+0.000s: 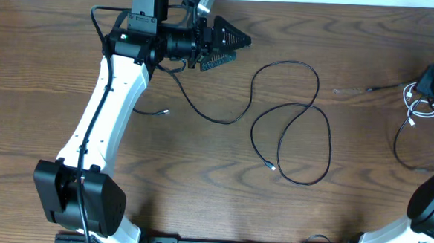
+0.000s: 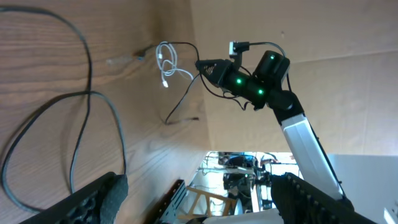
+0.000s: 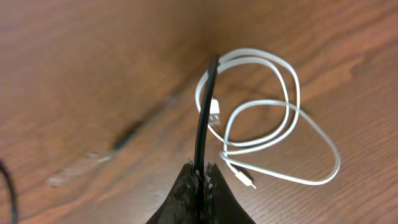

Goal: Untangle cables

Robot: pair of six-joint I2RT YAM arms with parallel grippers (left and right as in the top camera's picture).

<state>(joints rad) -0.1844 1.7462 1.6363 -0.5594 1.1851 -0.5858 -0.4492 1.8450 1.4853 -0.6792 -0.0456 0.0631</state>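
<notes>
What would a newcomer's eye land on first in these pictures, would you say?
Probably the long black cable, sprawled in crossing loops in the middle of the table. Next, at the right edge, the right tool is pinched shut on a second black cable, with the white cable coiled close by.

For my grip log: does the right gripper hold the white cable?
No, the right gripper pinches a black cable; the white cable lies ungripped.
</notes>
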